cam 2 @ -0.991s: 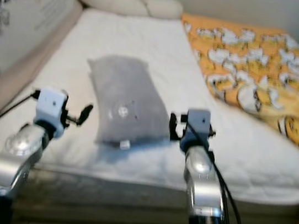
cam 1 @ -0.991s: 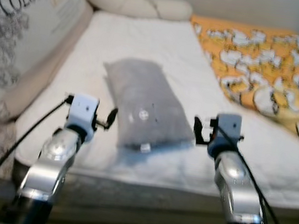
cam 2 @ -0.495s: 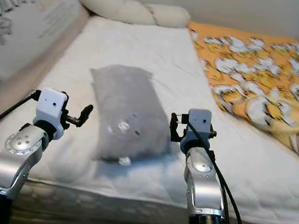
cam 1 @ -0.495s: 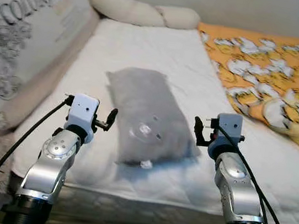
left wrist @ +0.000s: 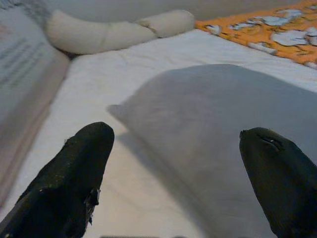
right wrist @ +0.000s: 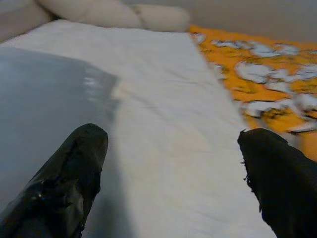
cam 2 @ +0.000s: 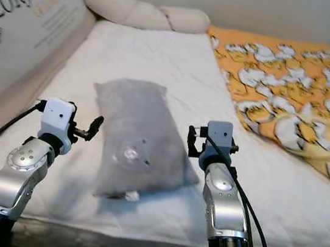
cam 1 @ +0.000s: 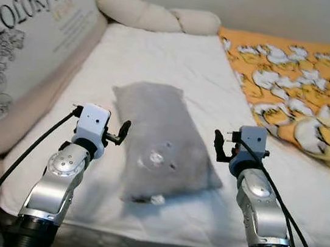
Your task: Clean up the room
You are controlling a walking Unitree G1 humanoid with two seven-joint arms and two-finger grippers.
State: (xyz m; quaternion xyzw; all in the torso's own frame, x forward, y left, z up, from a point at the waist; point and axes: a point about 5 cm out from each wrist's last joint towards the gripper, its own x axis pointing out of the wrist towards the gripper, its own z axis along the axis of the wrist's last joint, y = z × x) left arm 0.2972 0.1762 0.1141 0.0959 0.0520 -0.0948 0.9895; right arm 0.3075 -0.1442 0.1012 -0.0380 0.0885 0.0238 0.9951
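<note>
A grey pillow (cam 1: 161, 140) lies lengthwise on the white mattress (cam 1: 162, 55), its near end by the bed's front edge. My left gripper (cam 1: 122, 133) hovers open just left of the pillow's near half. On the other side my right gripper (cam 1: 217, 144) hangs open, just off the pillow's right edge. Both are held above the bed, apart from the pillow. In the left wrist view the pillow (left wrist: 213, 129) spreads between the two black fingers (left wrist: 74, 183). The right wrist view catches the pillow's side (right wrist: 44, 99) and bare sheet.
A large printed cushion (cam 1: 22, 48) leans along the bed's left side. A cream knotted bolster (cam 1: 155, 15) lies at the head. An orange blanket with a duck print (cam 1: 305, 88) covers the right part of the bed. Bare sheet lies between pillow and blanket.
The camera has come closer to the bed, so the pillow sits lower and larger in view. Both grippers hold the same open pose beside it.
</note>
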